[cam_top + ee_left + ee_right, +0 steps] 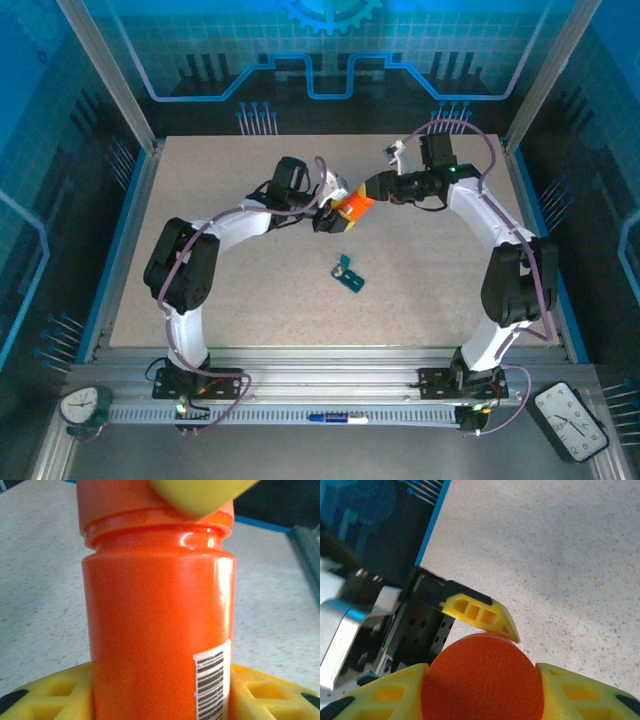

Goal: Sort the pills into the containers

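Observation:
An orange pill bottle (353, 207) hangs above the middle of the table between both arms. My left gripper (335, 216) is shut on its body, with the yellow fingers (50, 692) pressed against both sides of the bottle (155, 620) near its barcode label. From the right, my right gripper (368, 192) is shut on the orange cap (482, 677), one yellow finger (580, 692) on each side of it. The dark-teal pill box, the containers (350, 277), lies on the table in front of the bottle. Some pills show in the pill box's open compartment.
The speckled table (220, 300) is fenced by metal posts and blue-lit panels. A finger of the left gripper (480, 612) crosses just behind the cap in the right wrist view. Two clocks (570, 415) sit on the front rail outside the table.

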You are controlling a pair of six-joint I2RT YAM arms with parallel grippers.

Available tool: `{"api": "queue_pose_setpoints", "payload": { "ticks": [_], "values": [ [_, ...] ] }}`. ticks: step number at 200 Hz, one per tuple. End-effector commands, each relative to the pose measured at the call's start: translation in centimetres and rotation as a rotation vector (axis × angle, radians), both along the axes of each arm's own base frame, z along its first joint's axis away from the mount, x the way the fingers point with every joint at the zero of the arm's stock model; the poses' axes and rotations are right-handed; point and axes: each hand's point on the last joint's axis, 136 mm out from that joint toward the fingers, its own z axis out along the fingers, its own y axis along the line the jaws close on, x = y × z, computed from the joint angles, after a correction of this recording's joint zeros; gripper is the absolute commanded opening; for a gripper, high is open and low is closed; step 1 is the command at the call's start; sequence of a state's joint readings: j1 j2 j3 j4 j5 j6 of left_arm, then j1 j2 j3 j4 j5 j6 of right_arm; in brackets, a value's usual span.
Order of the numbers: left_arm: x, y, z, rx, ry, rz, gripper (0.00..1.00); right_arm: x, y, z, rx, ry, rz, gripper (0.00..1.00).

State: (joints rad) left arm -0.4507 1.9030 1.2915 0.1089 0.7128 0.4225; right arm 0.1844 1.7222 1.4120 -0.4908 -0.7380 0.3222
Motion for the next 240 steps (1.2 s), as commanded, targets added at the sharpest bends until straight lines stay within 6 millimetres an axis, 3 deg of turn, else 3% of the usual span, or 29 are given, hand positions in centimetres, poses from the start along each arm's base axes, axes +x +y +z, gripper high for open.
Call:
{"api": "queue_pose_setpoints", "payload": {
  "ticks": [1, 40, 73, 121, 141, 183, 212, 240],
  "values": [
    [0.6, -2.3, 9.8, -0.135, -0.446, 0.024, 0.00, 0.1, 1.0, -2.2, -0.012, 0.090, -0.104, 0.36],
    [1.0, -2.9, 10.0, -0.168, -0.455, 0.068, 0.00, 0.0, 1.9, -3.9, -0.024, 0.093, -0.156, 0.35],
    [1.2, -2.9, 9.9, -0.168, -0.444, 0.075, 0.00, 0.1, 2.1, -3.9, -0.037, 0.087, -0.177, 0.37],
    [1.1, -3.0, 9.4, -0.164, -0.423, 0.064, 0.00, 0.5, 2.8, -3.2, -0.027, 0.084, -0.169, 0.49],
    [1.2, -2.9, 9.0, -0.160, -0.405, 0.064, 0.00, 1.2, 2.6, -1.7, -0.014, 0.055, -0.161, 0.55],
    [2.0, -2.0, 8.5, -0.177, -0.342, 0.078, 0.00, 2.5, 0.8, 3.5, 0.048, -0.049, -0.159, 0.71],
    [2.3, -1.2, 8.6, -0.196, -0.309, 0.074, 0.00, 2.0, -0.5, 6.8, 0.079, -0.125, -0.131, 0.84],
    [2.1, -0.7, 8.7, -0.213, -0.278, 0.049, 0.00, 0.5, -1.2, 9.1, 0.108, -0.191, -0.066, 0.89]
  ]
}}
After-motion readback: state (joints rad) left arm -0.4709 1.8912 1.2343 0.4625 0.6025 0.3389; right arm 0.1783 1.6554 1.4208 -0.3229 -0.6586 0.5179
